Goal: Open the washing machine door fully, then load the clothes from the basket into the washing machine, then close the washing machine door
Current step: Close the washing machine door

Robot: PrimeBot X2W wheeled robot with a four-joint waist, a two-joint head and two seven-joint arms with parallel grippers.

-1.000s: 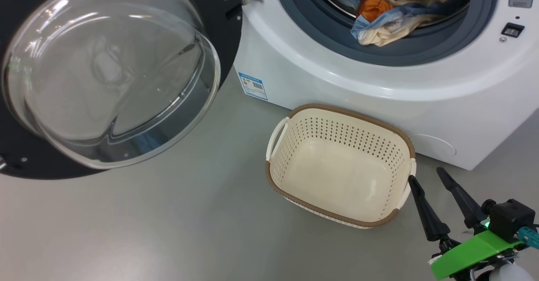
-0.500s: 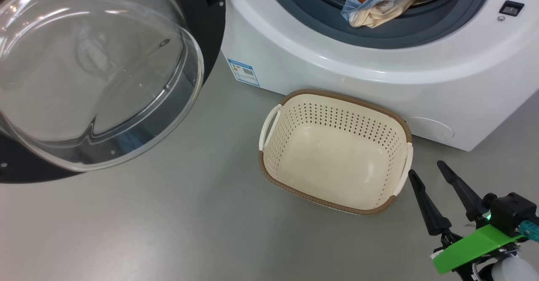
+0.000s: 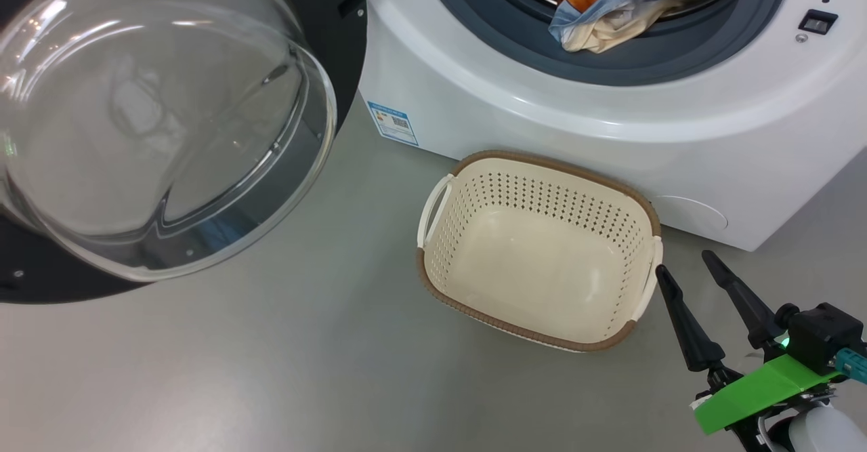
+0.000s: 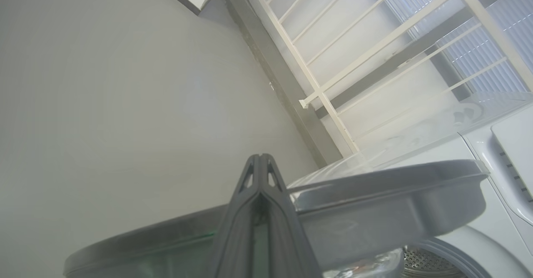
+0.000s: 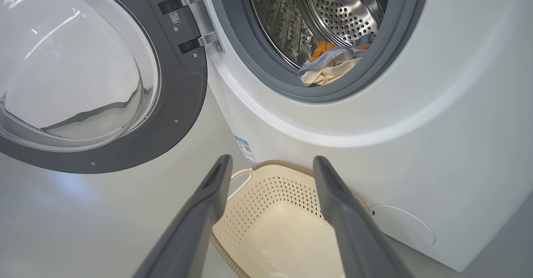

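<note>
Head view: right gripper spread wide, empty, the basket just beside its fingertips; left wrist view: left gripper pinched together, holding nothing.

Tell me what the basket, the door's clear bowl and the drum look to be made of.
The basket looks like moulded cream plastic, smooth, with punched holes and a brown woven-look rim. The door bowl seems clear glass or possibly clear plastic: transparent, with sharp glossy highlights. The drum looks like polished steel, perforated and mirror-bright.
</note>
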